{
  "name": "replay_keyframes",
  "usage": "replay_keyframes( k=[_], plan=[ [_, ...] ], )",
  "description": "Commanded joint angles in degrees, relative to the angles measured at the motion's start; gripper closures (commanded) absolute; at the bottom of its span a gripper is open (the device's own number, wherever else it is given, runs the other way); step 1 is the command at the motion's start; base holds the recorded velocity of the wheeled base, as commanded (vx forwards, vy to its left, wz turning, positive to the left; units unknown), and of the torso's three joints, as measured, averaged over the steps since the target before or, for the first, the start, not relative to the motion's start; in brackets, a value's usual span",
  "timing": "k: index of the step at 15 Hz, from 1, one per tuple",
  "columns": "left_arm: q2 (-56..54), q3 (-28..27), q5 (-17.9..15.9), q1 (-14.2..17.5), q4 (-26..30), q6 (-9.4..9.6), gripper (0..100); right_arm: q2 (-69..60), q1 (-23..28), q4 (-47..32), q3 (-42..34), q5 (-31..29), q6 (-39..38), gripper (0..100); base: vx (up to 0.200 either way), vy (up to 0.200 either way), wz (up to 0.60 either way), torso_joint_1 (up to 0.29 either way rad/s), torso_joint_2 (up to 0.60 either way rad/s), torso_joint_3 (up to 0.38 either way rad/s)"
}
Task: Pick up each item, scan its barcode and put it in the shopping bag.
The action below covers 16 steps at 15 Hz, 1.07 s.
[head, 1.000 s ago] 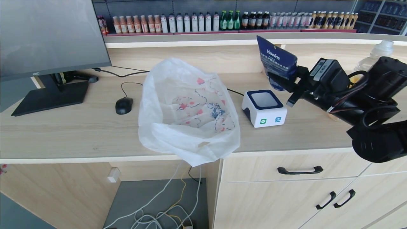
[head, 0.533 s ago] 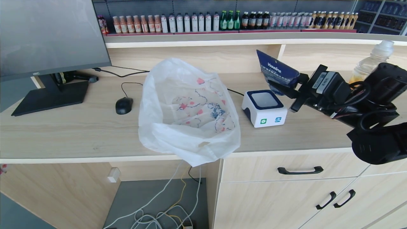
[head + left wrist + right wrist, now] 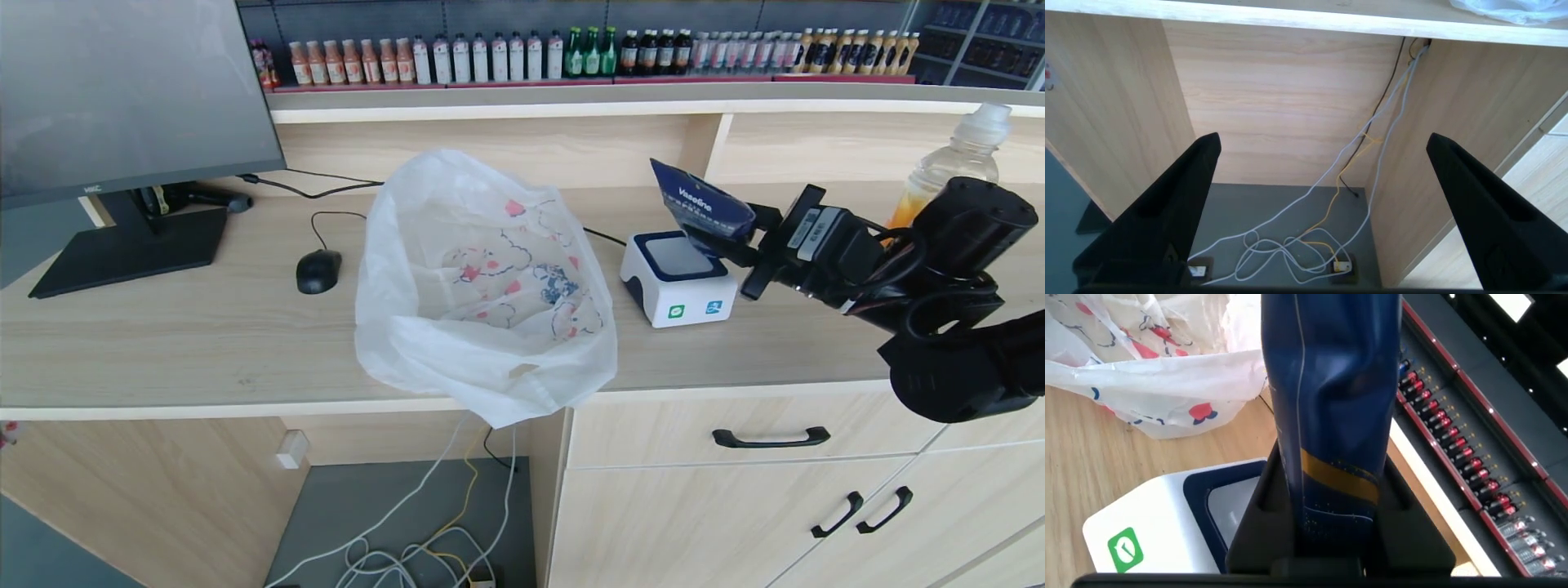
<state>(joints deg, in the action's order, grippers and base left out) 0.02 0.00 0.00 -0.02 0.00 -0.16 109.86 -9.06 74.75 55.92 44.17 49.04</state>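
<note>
My right gripper [image 3: 739, 237] is shut on a dark blue pouch [image 3: 698, 208], tilted and held just above the white scanner box [image 3: 678, 278] with its dark blue top window. In the right wrist view the pouch [image 3: 1331, 392] stands between the fingers, with the scanner [image 3: 1184, 531] under it. The white shopping bag [image 3: 486, 278] with red and blue prints lies open on the counter, left of the scanner. A clear bottle with orange drink [image 3: 951, 167] stands at the far right of the counter. My left gripper [image 3: 1323, 212] hangs open in front of the counter, facing cables on the floor.
A monitor [image 3: 122, 90] on its stand and a black mouse [image 3: 318, 271] sit on the counter's left. A raised ledge [image 3: 571, 98] runs along the back, with shelves of bottles behind it. Drawers with black handles [image 3: 771, 438] are under the counter at right.
The right arm has lowered and moved left, tipping the blue pouch forward from above the back ledge down over the scanner. The bottle behind it has come into fuller view.
</note>
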Motion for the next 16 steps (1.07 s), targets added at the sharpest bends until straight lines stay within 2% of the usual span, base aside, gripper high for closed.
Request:
replay_keyframes(
  k=[1, 16],
  plan=[
    [-0.02, 0.0, 0.0, 0.02, 0.0, -0.02, 0, 0.62, -0.08, 0.04, 0.07, 0.57, 0.0, 100, 0.0, 0.0, 0.0, 0.0, 0.0, 0.0],
    [-0.02, 0.0, 0.0, -0.06, 0.0, -0.02, 0, 2.2, -1.05, 0.04, 0.86, 0.39, 0.53, 100, 0.0, 0.0, 0.0, 0.0, 0.0, 0.0]
  ],
)
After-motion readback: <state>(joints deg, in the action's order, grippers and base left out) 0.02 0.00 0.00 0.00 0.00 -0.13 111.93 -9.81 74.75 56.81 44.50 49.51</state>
